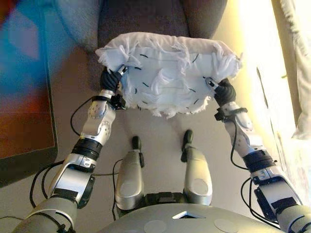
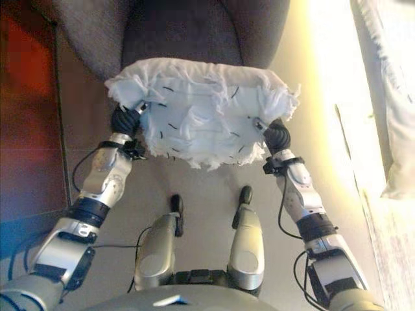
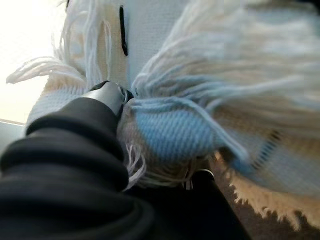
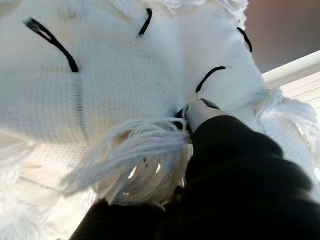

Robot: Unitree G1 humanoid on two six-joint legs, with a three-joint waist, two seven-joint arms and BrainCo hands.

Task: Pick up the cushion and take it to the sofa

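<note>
The cushion [image 1: 165,73] is white and fringed, with short black stitches. I hold it up between both hands, just in front of the dark grey sofa [image 1: 146,19]. My left hand [image 1: 110,79] grips its left edge; in the left wrist view the thumb [image 3: 107,95] presses the knit fabric [image 3: 200,75] against the fingers below. My right hand [image 1: 224,91] grips the right edge; in the right wrist view the thumb [image 4: 197,111] pinches into the cushion [image 4: 110,75]. The fingers of both hands are partly hidden under the cushion.
A dark low table [image 1: 24,121] with a reddish top stands at the left. White cloth [image 1: 301,73] hangs at the right edge beside a bright strip of floor. The sofa's grey armrest [image 1: 80,24] is at the upper left.
</note>
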